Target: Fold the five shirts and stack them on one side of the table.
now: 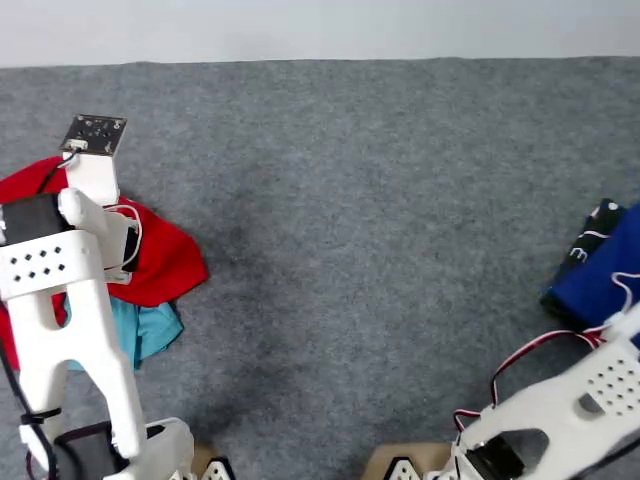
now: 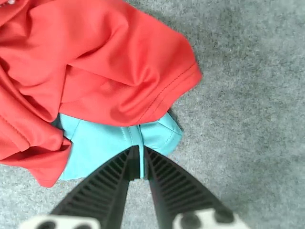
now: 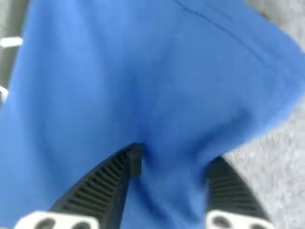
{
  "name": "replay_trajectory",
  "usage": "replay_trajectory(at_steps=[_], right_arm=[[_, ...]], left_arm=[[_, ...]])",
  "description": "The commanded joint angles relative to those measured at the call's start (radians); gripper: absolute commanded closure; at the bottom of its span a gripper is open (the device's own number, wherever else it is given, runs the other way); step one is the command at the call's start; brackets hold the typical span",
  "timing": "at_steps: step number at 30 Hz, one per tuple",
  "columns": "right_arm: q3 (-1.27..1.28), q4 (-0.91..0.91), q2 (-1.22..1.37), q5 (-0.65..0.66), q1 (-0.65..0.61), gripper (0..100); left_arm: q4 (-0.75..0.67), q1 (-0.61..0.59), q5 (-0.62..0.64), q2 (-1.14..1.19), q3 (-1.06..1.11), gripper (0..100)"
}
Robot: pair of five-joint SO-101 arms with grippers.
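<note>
A crumpled red shirt (image 1: 165, 255) (image 2: 105, 62) lies at the table's left side, over a teal shirt (image 1: 152, 330) (image 2: 102, 148) that sticks out beneath it. My left gripper (image 2: 140, 151) hovers at the teal shirt's edge, its fingers nearly touching with only a slit between them. I cannot tell whether they pinch any cloth. A blue shirt (image 1: 605, 275) (image 3: 143, 71) lies at the right edge on a black shirt (image 1: 588, 240). My right gripper (image 3: 176, 162) stands open over the blue shirt, with blue cloth bulging between its fingers.
The grey felt tabletop (image 1: 380, 200) stretches wide between the two piles. The left arm (image 1: 60, 270) covers part of the red shirt. The right arm (image 1: 570, 400) and its red and white cables sit at the front right. A pale wall borders the far edge.
</note>
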Motion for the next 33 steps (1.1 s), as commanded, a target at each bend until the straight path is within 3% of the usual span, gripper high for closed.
replay_trajectory(at_steps=[1, 9, 15, 22, 33], right_arm=[[-0.012, 0.007, -0.125, 0.014, 0.007, 72.3], [-0.008, 0.008, -0.234, 0.008, -0.018, 72.4], [-0.009, -0.007, -0.142, 0.008, -0.07, 73.2], [-0.011, -0.179, -0.016, 0.006, -0.081, 99.7], [-0.011, -0.291, 0.119, 0.009, -0.213, 98.8]], left_arm=[[0.018, 0.003, -0.002, -0.038, -0.002, 98], [0.018, 0.003, -0.002, -0.038, -0.002, 98], [0.005, 0.043, 0.0, -0.037, 0.001, 98], [0.005, 0.101, 0.0, -0.037, 0.001, 98], [0.005, 0.101, 0.0, -0.031, 0.001, 98]])
